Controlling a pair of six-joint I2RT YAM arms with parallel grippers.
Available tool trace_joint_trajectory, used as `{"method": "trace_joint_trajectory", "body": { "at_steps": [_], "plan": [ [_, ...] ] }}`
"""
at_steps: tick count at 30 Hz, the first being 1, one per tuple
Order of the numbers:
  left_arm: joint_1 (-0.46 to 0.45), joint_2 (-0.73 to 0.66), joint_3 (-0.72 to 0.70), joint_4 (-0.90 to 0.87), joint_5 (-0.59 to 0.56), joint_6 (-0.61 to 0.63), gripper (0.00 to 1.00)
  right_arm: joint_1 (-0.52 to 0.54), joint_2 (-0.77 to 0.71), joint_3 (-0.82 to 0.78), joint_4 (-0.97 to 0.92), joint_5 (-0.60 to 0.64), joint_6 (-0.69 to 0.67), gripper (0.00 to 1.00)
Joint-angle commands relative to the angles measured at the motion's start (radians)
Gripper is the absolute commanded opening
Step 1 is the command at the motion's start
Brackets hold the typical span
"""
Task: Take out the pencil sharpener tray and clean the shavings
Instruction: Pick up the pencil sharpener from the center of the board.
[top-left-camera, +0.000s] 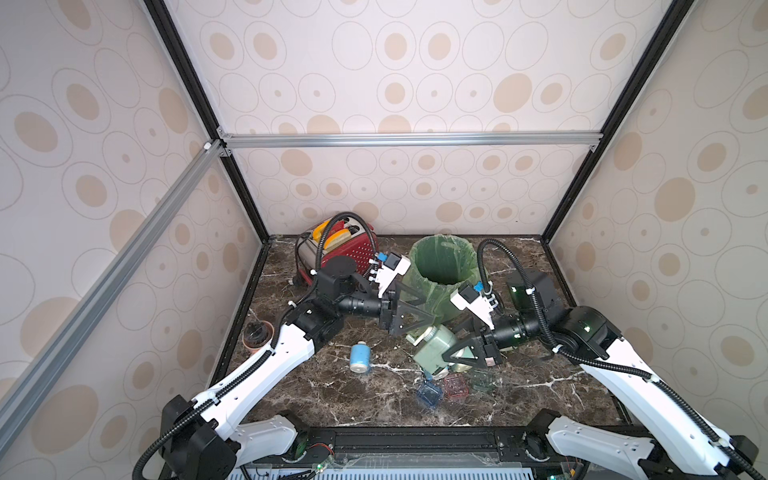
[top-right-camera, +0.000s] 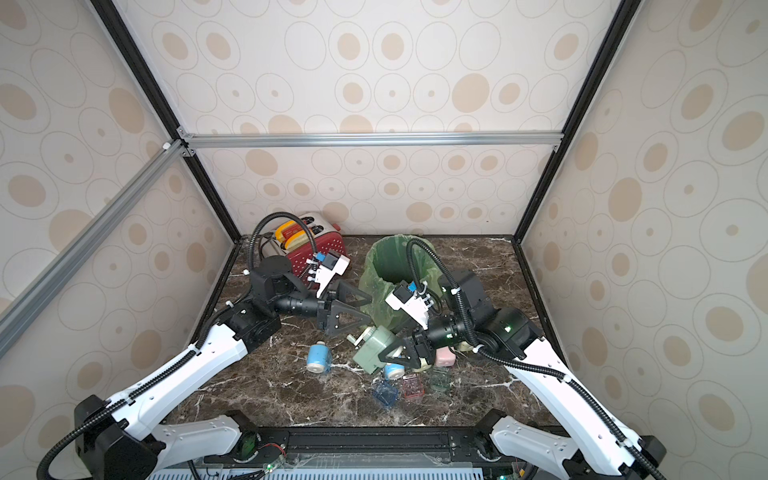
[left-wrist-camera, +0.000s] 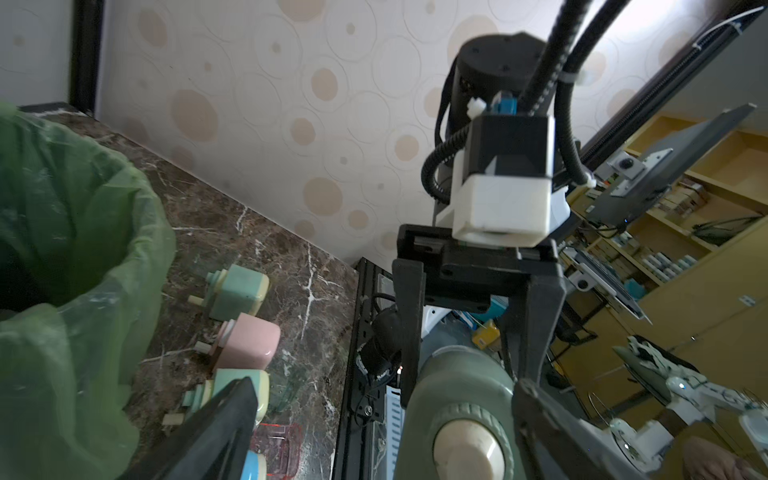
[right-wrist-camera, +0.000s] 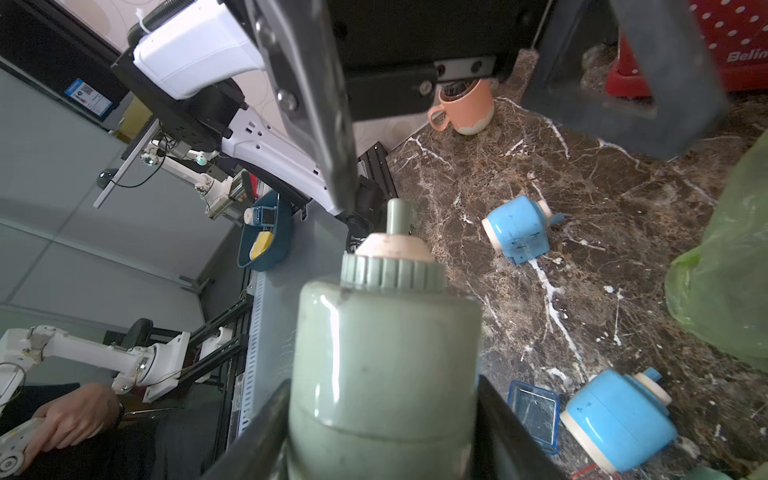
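Green sharpener pinched by the right end effector near the bin, left end effector spread at its end.

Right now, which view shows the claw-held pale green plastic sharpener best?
Right wrist view: the pale green plastic sharpener fills the frame. Both top views show it small; left wrist shows only one end.

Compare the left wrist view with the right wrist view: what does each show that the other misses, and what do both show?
Only the left wrist view shows the pink sharpener. Only the right wrist view shows the peach mug, the red toaster and the blue tray. Both show the green sharpener up close, the green bin liner and the marble table.
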Motion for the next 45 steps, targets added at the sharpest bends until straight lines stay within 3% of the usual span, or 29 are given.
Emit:
{"method": "trace_joint_trajectory", "body": {
  "at_steps": [1, 7, 18, 24, 29, 33, 38, 40, 45],
  "plan": [
    [-0.035, 0.013, 0.069, -0.119, 0.053, 0.130, 0.92, -0.027, 0.004, 0.044, -0.061, -0.084, -0.092, 0.00],
    [-0.054, -0.006, 0.059, -0.142, 0.112, 0.164, 0.77, -0.047, 0.034, 0.070, -0.104, -0.097, -0.146, 0.00],
    [-0.084, -0.006, 0.047, -0.150, 0.183, 0.178, 0.76, -0.062, 0.077, 0.094, -0.076, -0.160, -0.186, 0.00],
    [-0.085, 0.006, 0.056, -0.167, 0.183, 0.191, 0.62, -0.068, 0.090, 0.091, -0.056, -0.159, -0.181, 0.00],
    [-0.085, 0.008, 0.068, -0.205, 0.159, 0.220, 0.42, -0.069, 0.080, 0.049, 0.000, -0.166, -0.148, 0.02],
    [-0.085, 0.008, 0.073, -0.216, 0.147, 0.234, 0.24, -0.070, 0.047, 0.000, 0.068, -0.149, -0.108, 0.14],
    [-0.085, 0.002, 0.072, -0.198, 0.147, 0.234, 0.00, -0.074, -0.021, -0.118, 0.249, -0.125, 0.000, 0.56],
    [-0.085, -0.009, 0.064, -0.173, 0.141, 0.224, 0.00, -0.074, -0.058, -0.195, 0.374, -0.117, 0.073, 0.68],
    [-0.075, -0.046, 0.050, -0.154, 0.066, 0.225, 0.00, -0.074, -0.168, -0.426, 0.763, -0.034, 0.296, 0.82]
  ]
}}
